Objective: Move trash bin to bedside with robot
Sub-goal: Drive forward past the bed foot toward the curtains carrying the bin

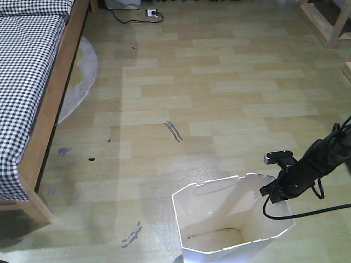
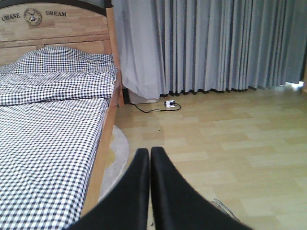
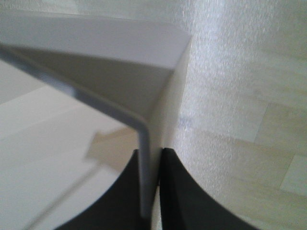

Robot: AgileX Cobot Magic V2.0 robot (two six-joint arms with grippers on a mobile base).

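Observation:
The white trash bin stands on the wood floor at the bottom of the front view, its angular rim open toward me. My right gripper, on a slim black arm with trailing cables, is shut on the bin's right rim. In the right wrist view the thin bin wall runs between the two black fingers of that gripper. The bed, with checked bedding and a light wooden frame, lies along the left, well apart from the bin. My left gripper is shut on nothing, held above the floor beside the bed.
A grey round rug pokes out from under the bed. A power strip with a black cable lies at the far wall below grey curtains. Wooden furniture legs stand at the top right. Dark scuffs mark the floor.

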